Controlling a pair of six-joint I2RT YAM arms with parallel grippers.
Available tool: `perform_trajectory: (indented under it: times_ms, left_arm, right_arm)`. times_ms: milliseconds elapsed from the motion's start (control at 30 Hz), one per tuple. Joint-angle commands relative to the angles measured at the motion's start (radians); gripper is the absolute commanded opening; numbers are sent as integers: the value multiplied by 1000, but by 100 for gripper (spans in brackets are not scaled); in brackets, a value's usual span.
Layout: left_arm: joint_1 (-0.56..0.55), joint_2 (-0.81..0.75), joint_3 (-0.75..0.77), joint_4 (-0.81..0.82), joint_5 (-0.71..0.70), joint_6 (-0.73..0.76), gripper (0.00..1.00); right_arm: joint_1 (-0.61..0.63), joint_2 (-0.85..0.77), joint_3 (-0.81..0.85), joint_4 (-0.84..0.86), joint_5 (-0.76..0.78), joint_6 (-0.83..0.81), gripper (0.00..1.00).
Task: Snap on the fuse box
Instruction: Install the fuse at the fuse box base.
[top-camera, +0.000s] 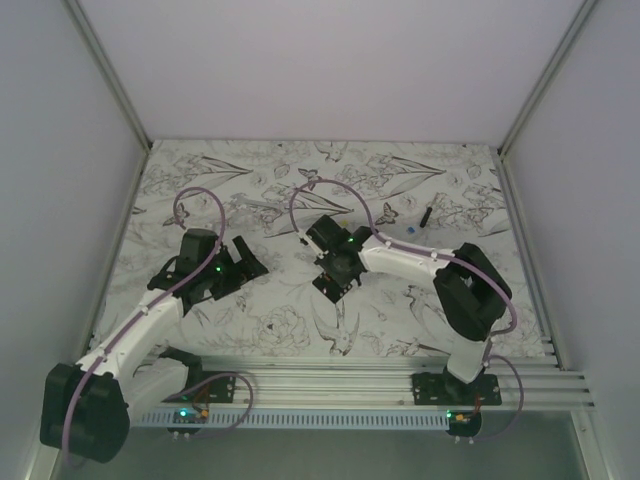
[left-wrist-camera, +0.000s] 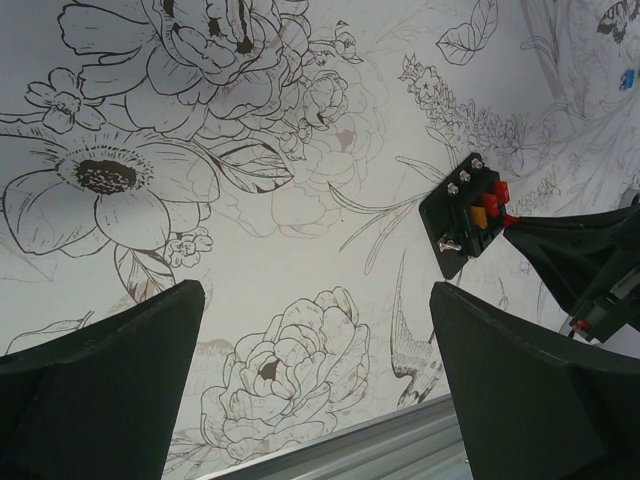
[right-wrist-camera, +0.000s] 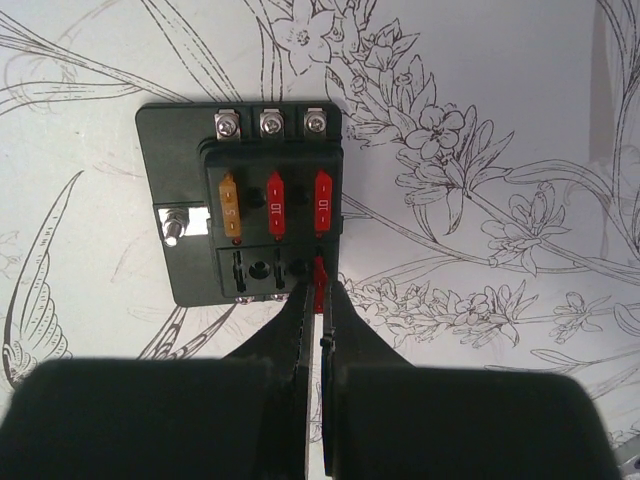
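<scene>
Right fingers (right-wrist-camera: 290, 335) pinch 1 red fuse (right-wrist-camera: 320, 272) at fuse box (right-wrist-camera: 180, 150) edge (left fingers (left-wrist-camera: 100, 380) spread, apart).

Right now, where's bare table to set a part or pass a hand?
Free: mat between the open left gripper, fuse box and rail; the far-left corner. Crowded: centre, where the shut right gripper pins a red fuse at the fuse box; black bar far right.

Plain white walls (top-camera: 330, 60) box in a table (top-camera: 260, 330) dressed in a black-and-white floral print, aluminium rail (top-camera: 350, 377) running along its near edge.
</scene>
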Motion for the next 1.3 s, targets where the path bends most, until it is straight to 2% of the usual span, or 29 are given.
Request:
perform_trajectory:
  times_ms: [0, 167, 500, 567, 733, 933, 1100, 1267]
  left_arm:
    - [9, 11, 27, -23, 23, 6, 100]
    - [8, 11, 26, -23, 24, 8, 100]
    - [8, 10, 24, -23, 28, 4, 100]
    - [8, 9, 24, -21, 29, 2, 100]
    - [8, 4, 21, -22, 32, 1, 100]
    - [9, -7, 18, -23, 31, 2, 100]
    - [8, -7, 17, -22, 29, 5, 100]
    - [8, -6, 17, -23, 32, 5, 100]
  right_arm:
    - [9, 90, 18, -66, 10, -9, 0]
    - [8, 127, 14, -70, 10, 3, 0]
    - [9, 63, -34, -76, -3, 47, 1]
    - [9, 42, -26, -73, 6, 51, 14]
    - [9, 12, -2, -54, 7, 49, 33]
    - [9, -28, 4, -26, 4, 52, 45]
    - [-21, -112, -39, 60, -40, 32, 46]
    - [-83, -181, -105, 186, -213, -24, 42]
